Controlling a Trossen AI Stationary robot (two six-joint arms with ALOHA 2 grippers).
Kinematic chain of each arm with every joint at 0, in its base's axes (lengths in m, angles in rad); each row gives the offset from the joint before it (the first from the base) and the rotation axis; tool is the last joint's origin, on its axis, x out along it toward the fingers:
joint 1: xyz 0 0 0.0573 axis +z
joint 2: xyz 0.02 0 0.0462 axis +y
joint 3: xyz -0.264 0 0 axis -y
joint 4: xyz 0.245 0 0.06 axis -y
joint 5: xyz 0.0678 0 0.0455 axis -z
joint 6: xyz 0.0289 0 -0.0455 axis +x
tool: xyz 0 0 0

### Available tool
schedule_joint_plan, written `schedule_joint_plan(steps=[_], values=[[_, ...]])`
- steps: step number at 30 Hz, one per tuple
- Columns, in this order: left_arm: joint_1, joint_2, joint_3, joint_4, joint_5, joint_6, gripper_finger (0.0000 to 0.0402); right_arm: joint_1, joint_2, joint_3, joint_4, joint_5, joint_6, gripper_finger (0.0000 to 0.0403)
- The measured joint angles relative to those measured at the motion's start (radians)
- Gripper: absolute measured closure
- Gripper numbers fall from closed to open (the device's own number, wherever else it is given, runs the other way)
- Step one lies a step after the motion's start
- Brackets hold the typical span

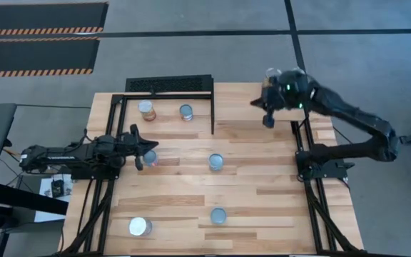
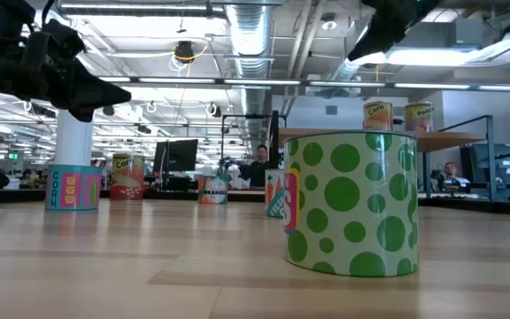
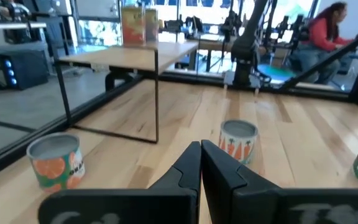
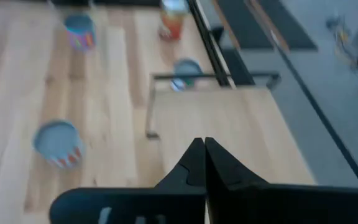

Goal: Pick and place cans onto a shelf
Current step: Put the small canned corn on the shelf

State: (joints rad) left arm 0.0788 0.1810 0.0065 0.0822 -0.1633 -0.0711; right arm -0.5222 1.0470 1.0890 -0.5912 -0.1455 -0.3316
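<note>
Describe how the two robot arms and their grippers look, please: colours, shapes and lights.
Both arms are dark and jointed. The right arm shows small green lights near its wrist. The left arm has black cables along it. The left gripper and right gripper each have two black, tapering fingers.

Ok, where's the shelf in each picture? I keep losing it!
High view: the shelf is at the table's top right corner.
Low view: far back on the right, a wooden top on thin black legs.
Left wrist view: upper left, behind the tool.
Right wrist view: middle right, its wooden top and black rail are plain.
Shared landmark: the two cans standing on it.
</note>
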Motion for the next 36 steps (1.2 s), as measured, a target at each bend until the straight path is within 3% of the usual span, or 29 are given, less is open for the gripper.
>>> schedule_joint_plan(steps=[9,12,19,26,36], values=[[-0.005,0.154,0.036,0.070,0.027,-0.024,0.0401,0.209,-0.182,-0.460,0.582,0.014,0.141,0.0398],[-0.028,0.201,0.060,0.078,0.001,-0.024,0.0401,0.269,-0.192,-0.596,0.784,0.026,0.199,0.0398],[-0.098,0.313,0.157,-0.016,-0.097,-0.078,0.0401,0.406,-0.128,-0.809,1.139,0.193,0.242,0.0399],[-0.151,0.453,0.344,-0.321,-0.139,-0.238,0.0367,0.491,-0.048,-0.855,1.224,0.309,0.279,0.0392],[-0.230,0.698,0.529,-0.712,-0.141,-0.452,0.0299,0.520,0.006,-0.854,1.226,0.332,0.244,0.0393]])
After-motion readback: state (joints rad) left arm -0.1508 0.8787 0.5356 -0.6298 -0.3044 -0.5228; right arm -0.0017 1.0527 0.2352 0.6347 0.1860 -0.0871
